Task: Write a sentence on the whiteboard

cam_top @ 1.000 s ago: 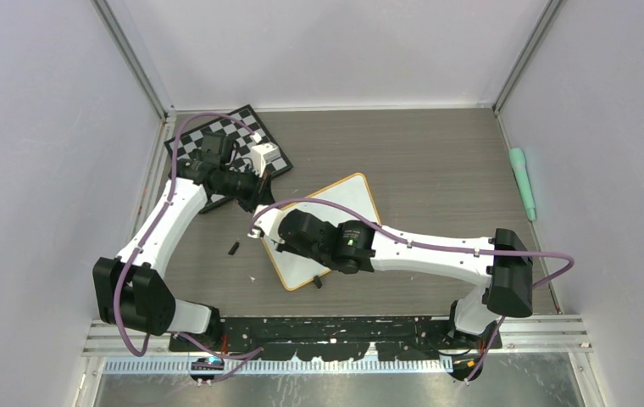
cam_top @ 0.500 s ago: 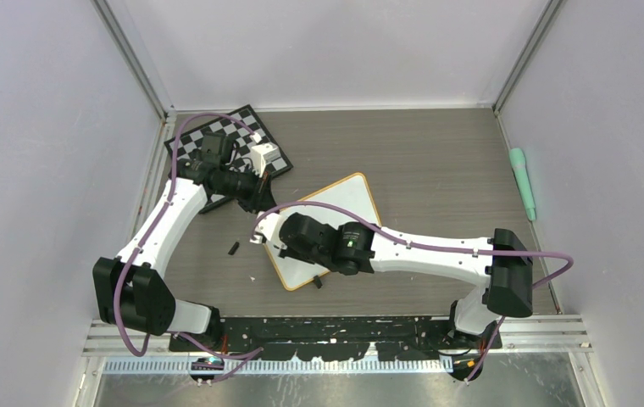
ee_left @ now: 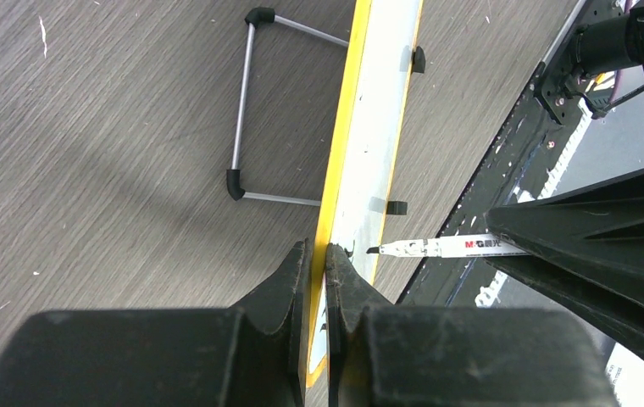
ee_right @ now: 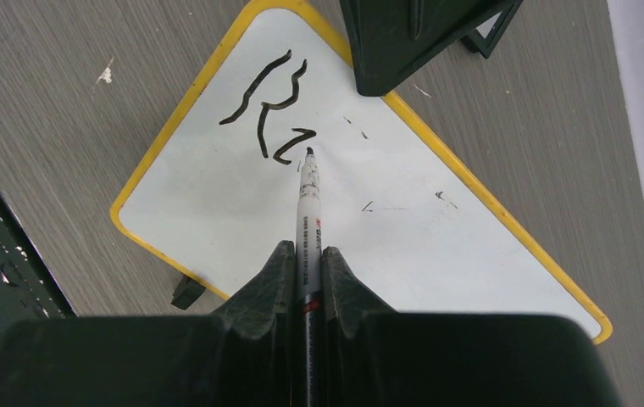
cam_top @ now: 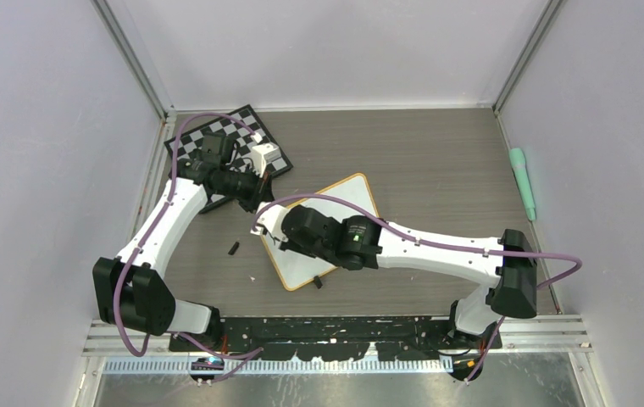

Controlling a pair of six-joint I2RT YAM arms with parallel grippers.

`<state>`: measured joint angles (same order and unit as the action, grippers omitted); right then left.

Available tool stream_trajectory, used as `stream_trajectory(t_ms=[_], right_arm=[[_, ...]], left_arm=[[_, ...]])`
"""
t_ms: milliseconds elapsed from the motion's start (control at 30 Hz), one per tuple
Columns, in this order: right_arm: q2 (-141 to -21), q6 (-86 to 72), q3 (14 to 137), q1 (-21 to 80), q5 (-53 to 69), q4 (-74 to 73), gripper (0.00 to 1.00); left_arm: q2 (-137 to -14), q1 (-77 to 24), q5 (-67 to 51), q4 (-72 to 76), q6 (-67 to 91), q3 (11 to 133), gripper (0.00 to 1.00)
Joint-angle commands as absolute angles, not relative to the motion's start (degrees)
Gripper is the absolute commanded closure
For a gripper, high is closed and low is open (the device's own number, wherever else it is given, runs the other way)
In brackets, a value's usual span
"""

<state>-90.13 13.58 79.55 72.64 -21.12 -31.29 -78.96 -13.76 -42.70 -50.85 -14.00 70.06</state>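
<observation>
Top external: pale-walled wood-grain table (cam_top: 437, 161); left hand (ee_left: 319, 250) tight on whiteboard (cam_top: 344, 199), right hand (ee_right: 306, 250) tight on marker (ee_right: 308, 191)

Table (cam_top: 437, 161) with whiteboard (cam_top: 348, 199), chessboard (cam_top: 245, 127)

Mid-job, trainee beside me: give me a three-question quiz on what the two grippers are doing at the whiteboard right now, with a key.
1. True or false: the left gripper pinches the whiteboard by its rim.
2. The right gripper holds: A a marker, B an eraser, C a chess piece?
3. How much of the sentence is written?
Key: 1 true; 2 A; 3 only the first few strokes, roughly an R.
</observation>
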Motion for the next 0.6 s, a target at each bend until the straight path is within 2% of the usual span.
stream_trajectory(t_ms=[0,567], right_arm=[[-88.2,13.6,82.2,72.7,-22.1,-29.3,1.00],[-93.3,14.7,83.8,72.8,-24.8,-25.6,1.00]], left_arm=[[-79.9,-15.1,-42.4,-52.2,-14.4,70.3,1.00],[-79.8,-15.2,-42.5,-52.1,-14.7,70.1,1.00]])
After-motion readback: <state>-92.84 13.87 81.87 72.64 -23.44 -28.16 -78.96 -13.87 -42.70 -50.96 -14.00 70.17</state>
